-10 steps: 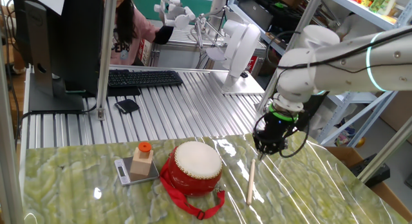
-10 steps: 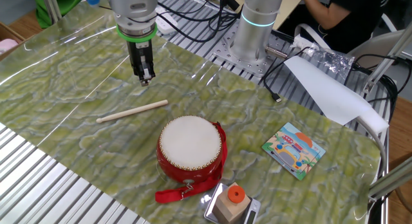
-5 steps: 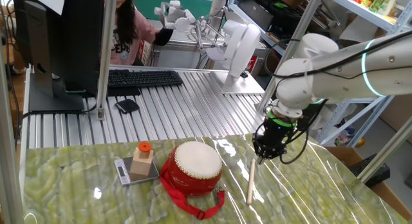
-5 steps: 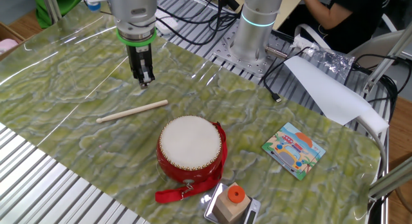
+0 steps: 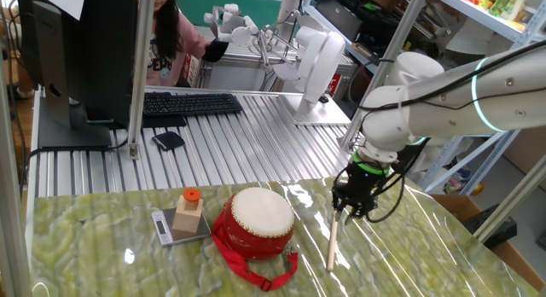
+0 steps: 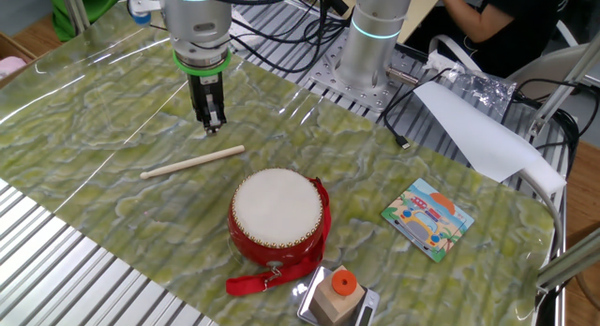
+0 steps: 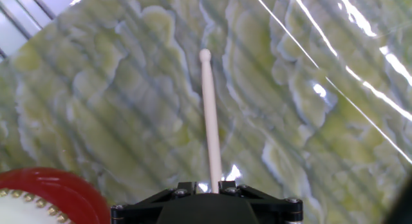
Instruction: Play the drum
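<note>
The drum (image 5: 260, 220) has a red barrel body, a cream skin top and a red strap, and stands on the green marbled table; it also shows in the other fixed view (image 6: 277, 214) and at the lower left of the hand view (image 7: 45, 195). A pale wooden drumstick (image 5: 332, 243) lies flat on the table beside it (image 6: 192, 162). My gripper (image 5: 345, 213) points down, well above the stick's end nearest the arm (image 6: 213, 129). In the hand view the drumstick (image 7: 209, 114) runs away from between my fingers; the gripper (image 7: 207, 185) is narrowly open and holds nothing.
A wooden block with an orange cap (image 5: 189, 213) stands on a small scale (image 5: 166, 229) left of the drum. A picture card (image 6: 431, 218) lies on the table right of the drum in the other fixed view. A keyboard (image 5: 188, 103) and a monitor sit on the slatted bench behind. A person sits beyond.
My gripper has come down slightly. The drum, the stick and the block have not moved.
</note>
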Motion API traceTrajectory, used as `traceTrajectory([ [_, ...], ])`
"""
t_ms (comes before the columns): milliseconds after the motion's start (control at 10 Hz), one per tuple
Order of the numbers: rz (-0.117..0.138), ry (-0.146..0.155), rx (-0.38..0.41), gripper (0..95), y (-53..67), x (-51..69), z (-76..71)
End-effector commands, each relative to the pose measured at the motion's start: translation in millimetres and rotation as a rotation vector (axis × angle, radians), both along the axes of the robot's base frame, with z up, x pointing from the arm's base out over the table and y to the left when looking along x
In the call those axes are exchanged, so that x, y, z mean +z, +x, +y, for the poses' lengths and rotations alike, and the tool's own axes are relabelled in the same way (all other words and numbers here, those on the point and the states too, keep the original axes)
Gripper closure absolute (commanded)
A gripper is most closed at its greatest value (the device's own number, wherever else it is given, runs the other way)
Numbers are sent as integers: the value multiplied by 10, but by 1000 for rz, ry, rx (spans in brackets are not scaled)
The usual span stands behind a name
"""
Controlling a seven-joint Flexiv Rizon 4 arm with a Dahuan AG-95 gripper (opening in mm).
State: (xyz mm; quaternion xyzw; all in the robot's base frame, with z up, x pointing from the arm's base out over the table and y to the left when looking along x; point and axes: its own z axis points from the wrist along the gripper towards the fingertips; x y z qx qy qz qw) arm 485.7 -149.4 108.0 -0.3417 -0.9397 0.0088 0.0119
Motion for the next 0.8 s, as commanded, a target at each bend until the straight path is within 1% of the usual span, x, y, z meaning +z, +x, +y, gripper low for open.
traceTrajectory([
  [100, -4, -1, 4, 760, -36, -65, -63],
  [200, -3, 1, -1, 760, -56, -89, -95],
  [300, -3, 6, -8, 760, -67, -99, -89],
  [600, -3, 3, -15, 760, -104, -129, -62],
  [800, -4, 3, -22, 760, -136, -170, -35],
])
